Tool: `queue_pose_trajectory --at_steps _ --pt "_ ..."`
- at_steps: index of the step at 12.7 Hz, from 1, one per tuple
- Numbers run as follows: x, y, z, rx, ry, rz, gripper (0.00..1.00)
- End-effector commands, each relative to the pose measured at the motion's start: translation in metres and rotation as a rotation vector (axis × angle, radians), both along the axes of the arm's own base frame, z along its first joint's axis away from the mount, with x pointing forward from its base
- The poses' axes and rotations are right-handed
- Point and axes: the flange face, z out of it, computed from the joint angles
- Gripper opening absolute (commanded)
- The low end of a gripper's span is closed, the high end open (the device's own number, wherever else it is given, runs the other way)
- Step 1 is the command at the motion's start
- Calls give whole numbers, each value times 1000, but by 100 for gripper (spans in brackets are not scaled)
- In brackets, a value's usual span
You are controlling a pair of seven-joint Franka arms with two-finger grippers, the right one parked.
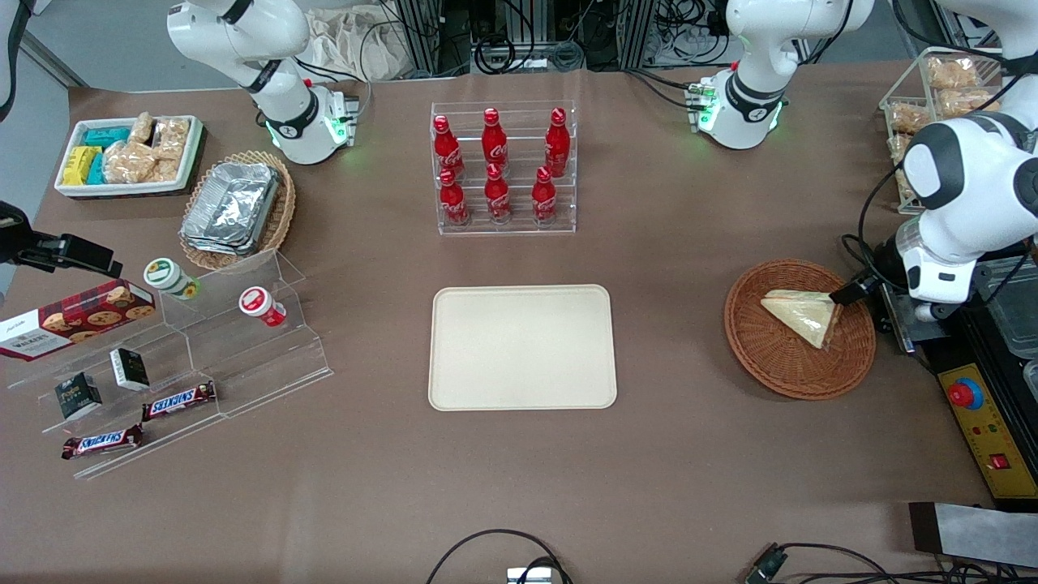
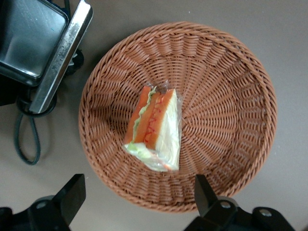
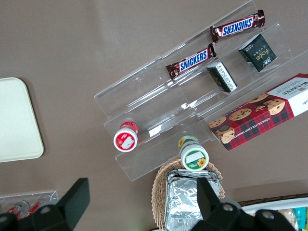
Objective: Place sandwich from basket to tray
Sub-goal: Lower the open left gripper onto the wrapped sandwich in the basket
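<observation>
Overhead, open pincer (image 2: 137,202); wrapped sandwich (image 2: 154,127) (orange-edged)

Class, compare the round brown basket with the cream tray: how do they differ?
The basket is round, woven and reddish-brown; the tray is rectangular, smooth and cream. The basket holds the sandwich; the tray holds nothing. The open gripper hangs above the basket, not the tray. Both rest on the table.
</observation>
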Motion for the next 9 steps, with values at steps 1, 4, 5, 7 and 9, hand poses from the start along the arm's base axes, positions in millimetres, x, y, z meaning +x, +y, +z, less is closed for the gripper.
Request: queue_pose_trajectory --at_steps 1,4,5,7,9 --pt "-18 -6 -20 1 -51 44 100" --pt "-28 -6 -51 14 -75 58 100" --pt "-29 -6 -58 17 -82 65 100" --pt "-31 -5 -71 24 -92 67 100" --pt "-29 -5 -80 30 -101 68 100"
